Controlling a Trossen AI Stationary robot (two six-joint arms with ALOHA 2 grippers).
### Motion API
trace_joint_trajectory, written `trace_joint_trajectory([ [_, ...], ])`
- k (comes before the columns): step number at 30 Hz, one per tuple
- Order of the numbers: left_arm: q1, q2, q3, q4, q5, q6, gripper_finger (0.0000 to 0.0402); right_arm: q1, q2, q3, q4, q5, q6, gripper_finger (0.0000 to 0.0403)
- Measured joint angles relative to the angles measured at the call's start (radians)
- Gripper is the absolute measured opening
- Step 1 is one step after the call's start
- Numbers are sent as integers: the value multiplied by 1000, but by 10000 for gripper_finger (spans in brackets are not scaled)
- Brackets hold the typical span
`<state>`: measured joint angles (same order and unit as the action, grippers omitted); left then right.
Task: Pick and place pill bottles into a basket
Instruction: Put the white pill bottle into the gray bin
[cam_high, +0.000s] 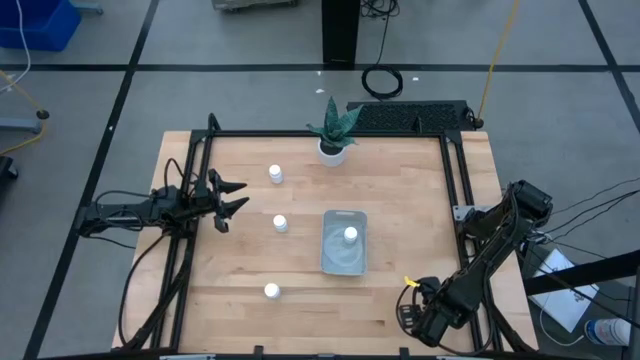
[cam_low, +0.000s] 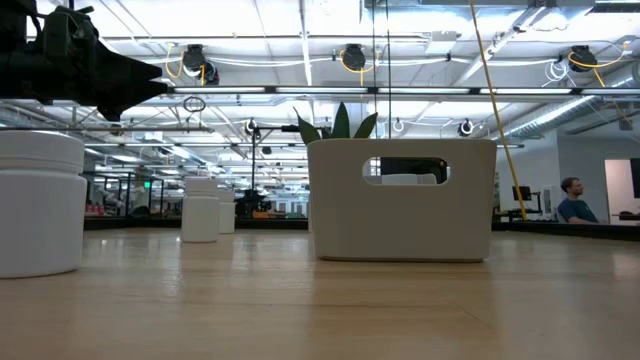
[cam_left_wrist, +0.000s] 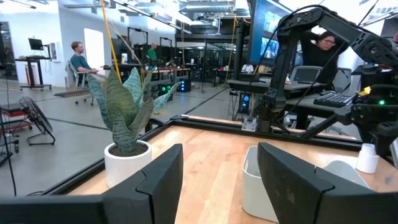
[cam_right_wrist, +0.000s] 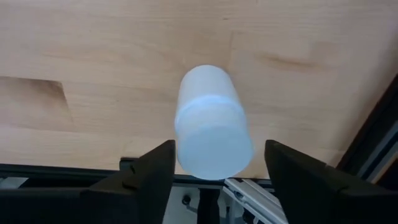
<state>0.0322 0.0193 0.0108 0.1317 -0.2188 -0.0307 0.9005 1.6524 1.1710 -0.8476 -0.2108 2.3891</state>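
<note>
Right end effector (cam_right_wrist: 214, 171) hangs at the tabletop's (cam_high: 240, 320) near-right corner — fingers spread, a pill bottle (cam_right_wrist: 211, 124) between them, untouched. Left end effector (cam_high: 232, 199) waits spread at the left edge.

Potted plant (cam_high: 333, 135) on wooden table (cam_high: 240, 310)

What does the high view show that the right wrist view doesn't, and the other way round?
Only the high view: the basket with one pill bottle upright inside, three loose bottles on the table, the plant pot, and the left tool open at the left edge, empty. Only the right wrist view: a fifth bottle between the right tool's open fingers, near the table's edge rail; contact cannot be judged. Both: the wooden tabletop and the right tool, at the front right corner.
</note>
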Motion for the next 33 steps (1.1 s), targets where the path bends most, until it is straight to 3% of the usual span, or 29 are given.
trace_joint_trajectory([
  [14, 0, 0, 0, 0, 0, 0, 212, -2, 0, 0, 9, 7, -27, 149],
  [24, 0, 0, 0, 0, 0, 0, 212, -43, -63, 0, 3, 69, -83, 154],
  [33, 0, 0, 0, 0, 0, 0, 212, -92, -175, 0, -61, 244, -128, 155],
])
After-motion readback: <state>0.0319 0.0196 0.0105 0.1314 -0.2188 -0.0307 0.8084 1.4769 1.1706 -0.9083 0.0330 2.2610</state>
